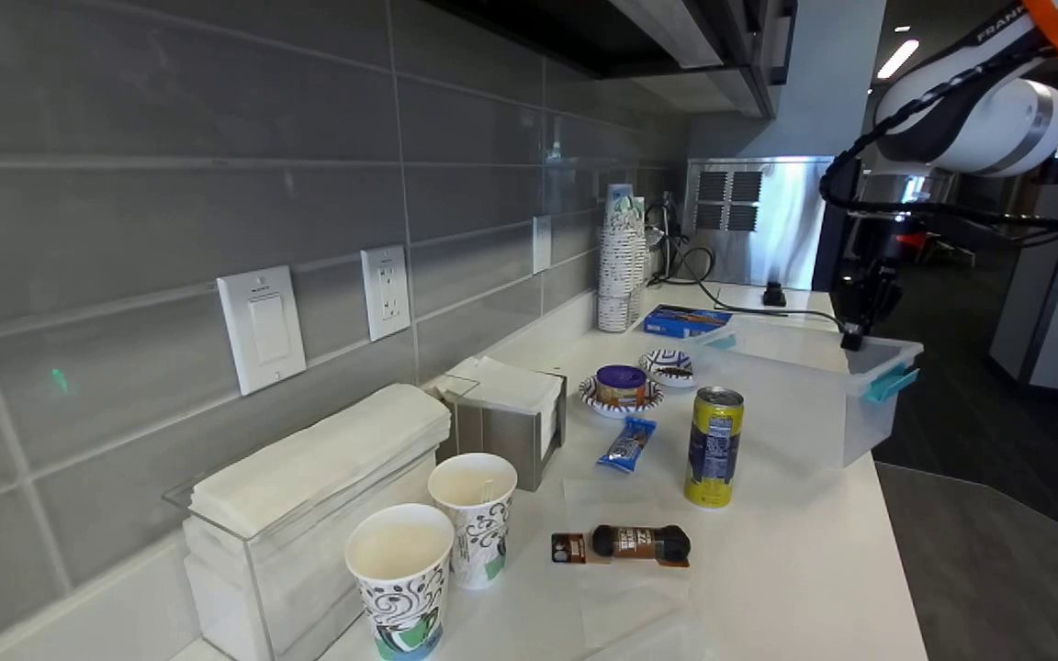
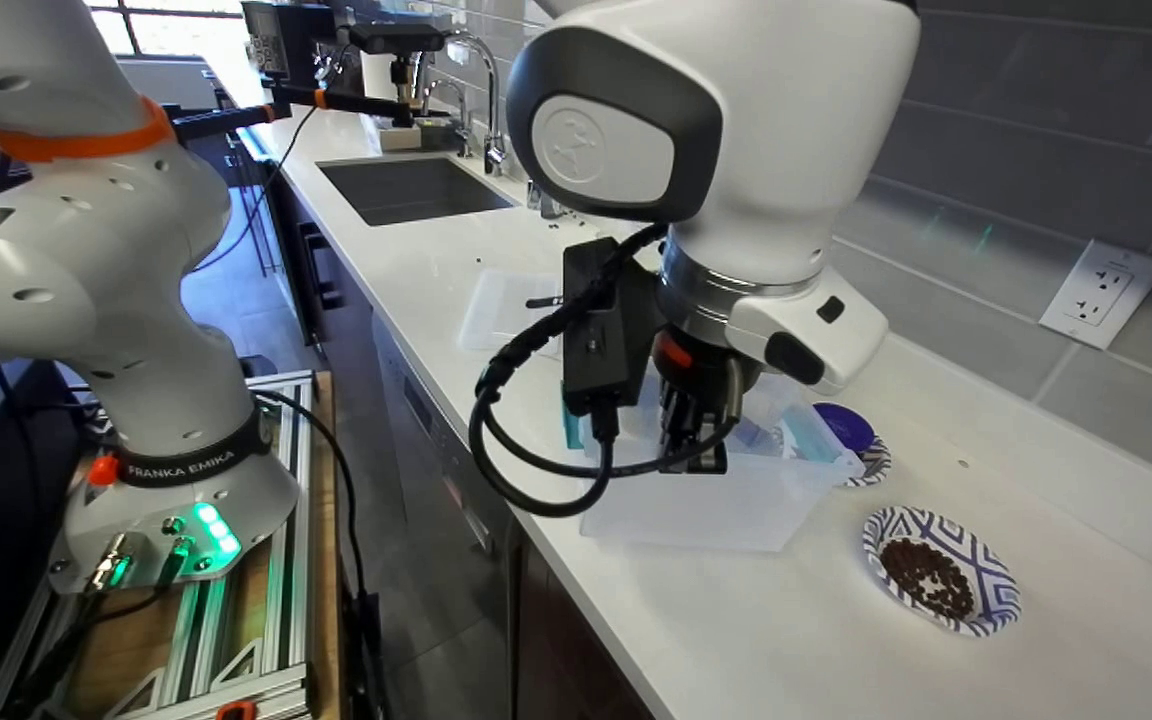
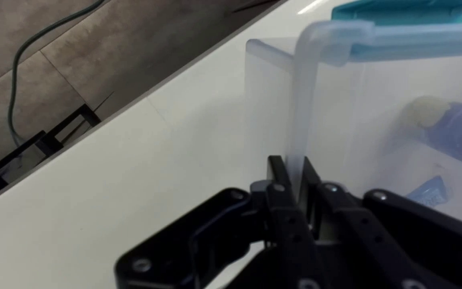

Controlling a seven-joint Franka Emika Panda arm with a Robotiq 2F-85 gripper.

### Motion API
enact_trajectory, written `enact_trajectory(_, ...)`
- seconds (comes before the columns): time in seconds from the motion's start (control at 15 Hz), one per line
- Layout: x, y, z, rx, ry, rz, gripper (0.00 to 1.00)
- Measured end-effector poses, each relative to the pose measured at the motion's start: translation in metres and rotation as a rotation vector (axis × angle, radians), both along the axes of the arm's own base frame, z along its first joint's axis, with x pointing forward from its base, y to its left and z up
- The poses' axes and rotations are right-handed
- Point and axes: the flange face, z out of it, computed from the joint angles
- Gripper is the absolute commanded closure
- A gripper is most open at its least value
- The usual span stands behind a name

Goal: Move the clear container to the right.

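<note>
Beside grey tiles (image 1: 253, 101), the counter (image 1: 795, 551) seemingly supports the container (image 1: 795, 413).

the bin (image 1: 777, 408), see-through, pale, rimmed and rectangular, with teal clips (image 1: 892, 384), stands open side up on the white counter (image 1: 795, 569), near the counter's edge.

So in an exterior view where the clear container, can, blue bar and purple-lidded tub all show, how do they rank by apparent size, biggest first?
Largest: clear container
Next: can, though of these four it stands nearest the camera
Smallest: blue bar and tub, too alike to rank
</note>
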Motion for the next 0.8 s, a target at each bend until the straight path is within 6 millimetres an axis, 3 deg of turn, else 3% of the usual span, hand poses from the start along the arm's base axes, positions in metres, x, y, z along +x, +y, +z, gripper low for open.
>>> enact_trajectory(0.4,0.003,-0.003,-0.032,-0.037,-0.104,0.007,0.97)
enact_trajectory(0.73,0.01,0.003,-0.047,-0.001,-0.153,0.016,0.97)
enact_trajectory(0.8,0.011,0.004,-0.049,0.005,-0.157,0.018,0.85)
